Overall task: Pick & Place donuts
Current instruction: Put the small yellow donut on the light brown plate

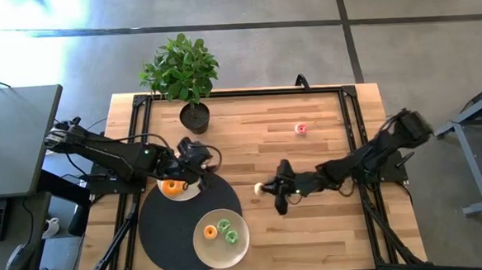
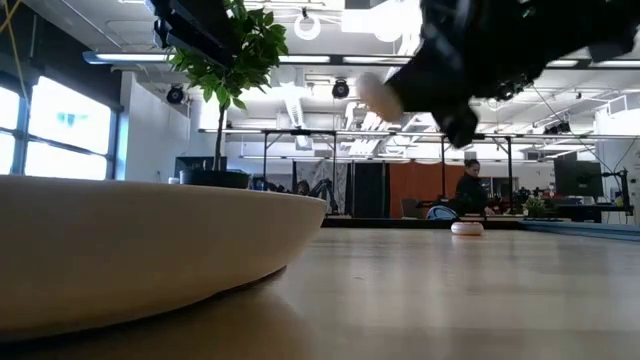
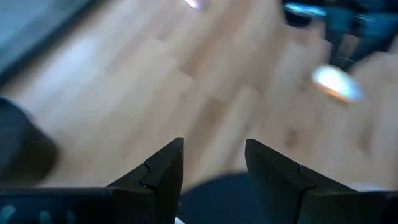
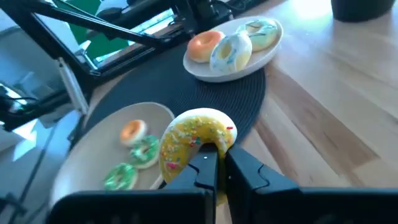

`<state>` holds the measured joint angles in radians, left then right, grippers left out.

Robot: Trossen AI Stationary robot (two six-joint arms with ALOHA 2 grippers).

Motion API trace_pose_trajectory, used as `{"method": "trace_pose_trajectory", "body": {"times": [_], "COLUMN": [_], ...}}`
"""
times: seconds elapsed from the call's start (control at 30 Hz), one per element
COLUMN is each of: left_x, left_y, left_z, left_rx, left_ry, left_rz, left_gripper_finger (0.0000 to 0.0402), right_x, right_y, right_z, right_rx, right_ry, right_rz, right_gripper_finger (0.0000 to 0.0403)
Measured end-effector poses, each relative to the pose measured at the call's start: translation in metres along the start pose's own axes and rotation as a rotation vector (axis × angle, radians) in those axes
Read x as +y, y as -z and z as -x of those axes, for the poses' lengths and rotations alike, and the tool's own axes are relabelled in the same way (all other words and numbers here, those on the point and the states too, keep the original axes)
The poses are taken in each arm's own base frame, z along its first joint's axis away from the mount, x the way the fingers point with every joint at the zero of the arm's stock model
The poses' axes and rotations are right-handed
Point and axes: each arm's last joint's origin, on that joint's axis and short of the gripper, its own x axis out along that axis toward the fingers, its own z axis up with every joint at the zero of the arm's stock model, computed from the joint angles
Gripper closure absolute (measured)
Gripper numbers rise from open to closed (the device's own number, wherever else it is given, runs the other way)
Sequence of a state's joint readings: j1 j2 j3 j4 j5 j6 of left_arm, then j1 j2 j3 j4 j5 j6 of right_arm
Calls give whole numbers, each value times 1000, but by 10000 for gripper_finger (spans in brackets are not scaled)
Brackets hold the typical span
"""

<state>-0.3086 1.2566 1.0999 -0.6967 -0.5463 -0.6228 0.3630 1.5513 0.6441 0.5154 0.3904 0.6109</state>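
My right gripper hovers over the table's middle, right of the black mat, shut on a yellow sprinkled donut. In the low view that donut hangs high above the wood. My left gripper is open over the small plate, which carries an orange donut; the right wrist view shows a white-blue and a pale green donut there too. The bigger plate holds an orange donut and two green ones. A pink donut lies flat on the wood to the far right. My right gripper pinches the yellow donut by one side of its ring, between the two fingers. The donut stands on edge at the fingertips. It is lifted clear of the table.
Both plates sit on a round black mat at the near left. A potted plant stands at the far edge. Bare wood lies between the mat and the pink donut. A person is in the room beyond.
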Motion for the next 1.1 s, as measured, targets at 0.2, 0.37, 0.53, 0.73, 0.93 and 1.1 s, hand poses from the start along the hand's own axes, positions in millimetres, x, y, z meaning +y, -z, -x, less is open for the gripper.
{"method": "trace_pose_trajectory", "body": {"times": [0.2, 0.37, 0.53, 0.73, 0.93, 1.1], "left_x": [-25, -58, -87, -96, -98, -99], "left_y": [14, 30, 50, 69, 70, 70], "left_z": [-16, -32, -42, -53, -57, -56], "left_rx": [111, 143, 191, 243, 248, 277], "left_ry": [117, 234, 349, 289, 299, 329], "left_rz": [-67, -103, -160, -179, -165, -127], "left_gripper_finger": [234, 234, 234, 234, 234, 234], "right_x": [8, 30, 47, 54, 53, 55], "right_y": [15, 16, 5, -8, -9, -8], "right_z": [-53, -92, -116, -121, -122, -121], "right_rx": [121, 266, 314, 300, 305, 361], "right_ry": [-45, -191, -173, -178, -172, -253], "right_rz": [25, 61, 138, 163, 163, 153], "right_gripper_finger": [393, 396, 378, 359, 356, 351]}}
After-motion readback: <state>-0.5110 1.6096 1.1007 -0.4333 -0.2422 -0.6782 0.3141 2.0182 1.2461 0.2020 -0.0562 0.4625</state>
